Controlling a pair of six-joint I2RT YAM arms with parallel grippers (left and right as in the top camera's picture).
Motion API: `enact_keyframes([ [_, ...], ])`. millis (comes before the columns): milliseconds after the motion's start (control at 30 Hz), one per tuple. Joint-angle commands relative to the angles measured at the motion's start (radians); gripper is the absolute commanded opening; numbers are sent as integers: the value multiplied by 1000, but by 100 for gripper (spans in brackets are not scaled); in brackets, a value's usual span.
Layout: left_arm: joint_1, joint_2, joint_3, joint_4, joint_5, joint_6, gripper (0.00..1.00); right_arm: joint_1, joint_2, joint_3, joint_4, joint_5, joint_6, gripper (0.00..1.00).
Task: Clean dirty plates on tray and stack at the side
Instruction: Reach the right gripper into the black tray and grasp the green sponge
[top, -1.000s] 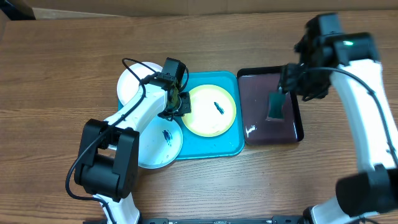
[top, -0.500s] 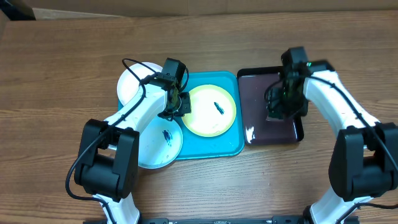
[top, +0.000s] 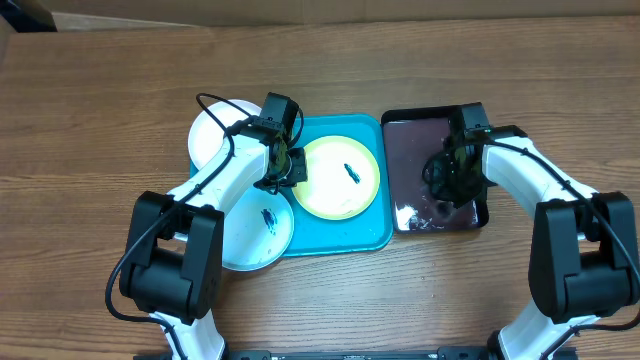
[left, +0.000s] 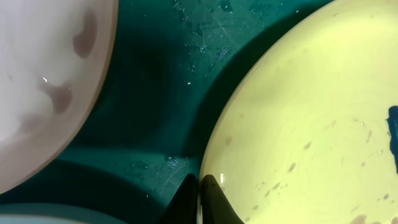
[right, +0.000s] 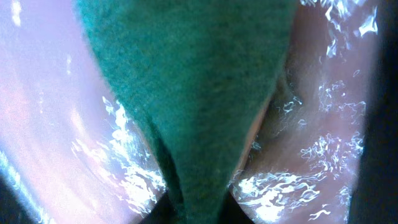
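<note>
**Now both claws are biting, one on a plate, one on the sponge**

Well, here's the left claw (left: 199, 198) down low on the tray (top: 365, 235), fingertips drawn right together on the left rim of the yellow plate (top: 335, 195). From the wrist camera that thin rim runs straight in between the two dark tips, so it's a pinch on the rim. The yellow plate lies flat on the right half of the tray, with a short dark blue smear (top: 351, 172) near its middle.

Over at the tray's far left corner sits the white plate (top: 212, 135), hanging out past the far edge over the table (top: 100, 120). At the near left corner is the blue plate (top: 250, 245), poking over the near edge, with its own dark smear (top: 268, 216). The left arm stretches across between those two.

On the other side, the right claw (top: 452, 185) is down inside the black tray (top: 415, 135), which lies just beside the tray's right edge. It's near that black tray's right edge, and its floor glistens wet. Up close, the green sponge (right: 186, 81) fills the wrist view and narrows to a squeezed wedge between the jaws. That claw has closed on the sponge.
</note>
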Motion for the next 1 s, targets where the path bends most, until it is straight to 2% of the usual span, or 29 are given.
enact_keyframes([
  [0,0,5,14,2,-7,11,6,3,-8,116,-58,-98,-4,63],
  [67,0,5,14,2,-7,11,6,3,-8,170,-91,-94,-6,69],
  [200,0,5,14,2,-6,11,7,3,-2,173,-49,20,-8,70],
  [267,0,5,14,2,-6,11,7,3,3,168,-36,71,-8,70],
  [467,0,5,14,3,-6,11,7,7,3,90,26,63,0,68],
  [500,0,4,14,4,-6,11,7,8,3,67,39,51,1,61],
  [567,0,4,14,4,-6,11,7,11,3,51,45,37,1,58],
  [700,0,4,14,4,-6,11,7,26,3,42,44,30,5,62],
  [733,0,5,14,4,-6,11,7,31,3,42,47,31,5,59],
  [767,0,5,14,4,-6,12,7,37,3,42,50,31,4,49],
  [800,0,5,14,4,-6,11,7,41,3,42,53,30,4,29],
  [833,0,4,14,4,-6,11,7,47,3,42,56,30,4,14],
  [867,0,4,14,4,-6,11,7,56,3,42,60,30,5,8],
  [900,0,5,14,4,-6,11,7,64,3,42,64,30,5,8],
  [933,0,4,14,4,-6,11,8,71,3,42,69,31,4,14],
  [967,0,5,14,4,-6,11,7,76,3,42,72,31,4,24],
])
